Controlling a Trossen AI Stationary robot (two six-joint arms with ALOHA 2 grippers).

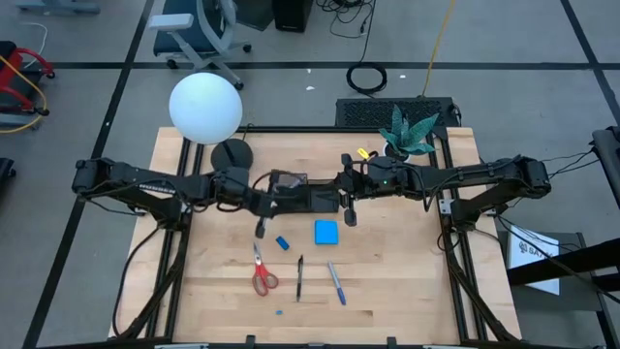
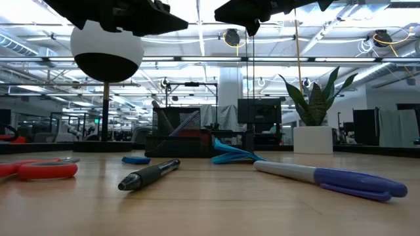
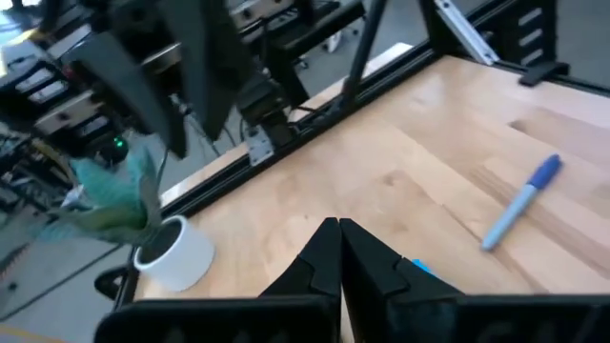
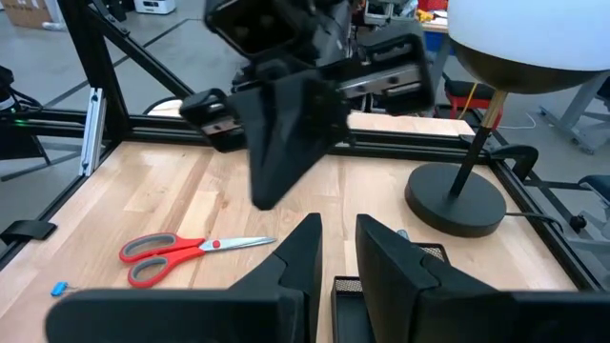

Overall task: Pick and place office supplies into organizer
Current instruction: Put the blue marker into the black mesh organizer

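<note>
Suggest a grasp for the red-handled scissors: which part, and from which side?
Take the scissors from straight above, at the blades just past the pivot. They lie flat and closed on the table with the red loops toward the front edge and the tips toward the organizer. The blades give a narrow straight section for the fingers to span crosswise; the loops look too wide. The left gripper is probably nearest.

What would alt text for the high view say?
Both arms meet over the black organizer at mid-table. Nearer the front edge lie red scissors, a blue note pad, a small eraser and two pens.
</note>
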